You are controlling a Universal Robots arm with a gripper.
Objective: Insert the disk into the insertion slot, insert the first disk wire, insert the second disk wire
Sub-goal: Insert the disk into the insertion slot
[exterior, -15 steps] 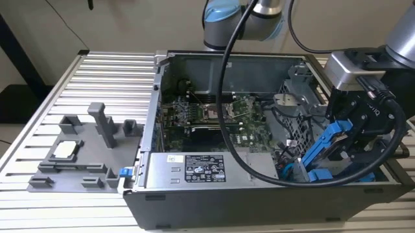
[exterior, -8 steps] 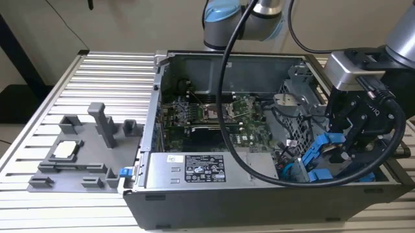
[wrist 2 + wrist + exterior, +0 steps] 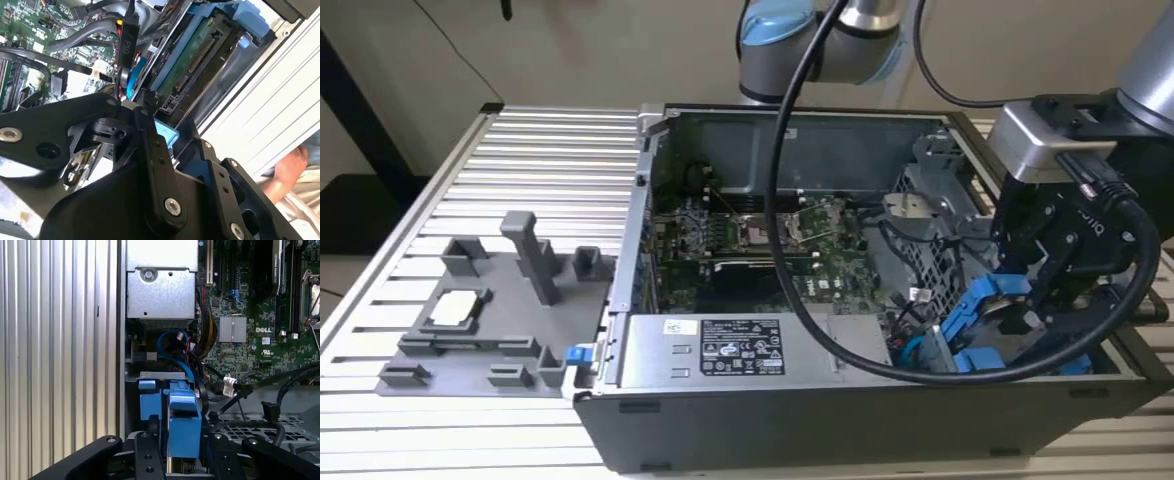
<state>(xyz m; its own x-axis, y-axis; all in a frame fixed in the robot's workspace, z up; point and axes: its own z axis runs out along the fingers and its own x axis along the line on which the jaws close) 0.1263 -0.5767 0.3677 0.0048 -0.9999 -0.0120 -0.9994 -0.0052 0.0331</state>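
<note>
My gripper hangs over the front corner of the open computer case at the exterior view's right. It is shut on the disk, which stands tilted on edge in its bright blue carrier. In the first wrist view the blue carrier sits between my two black fingers, just over the dark sheet-metal insertion slot. The disk's green circuit-board side shows in the second wrist view. A blue wire and a black wire with a connector lie loose beside the slot.
The grey labelled power-supply box sits against the slot, and the perforated cage is behind it. A grey fixture stands on the ribbed table at the exterior view's left. A person's hand rests outside the case.
</note>
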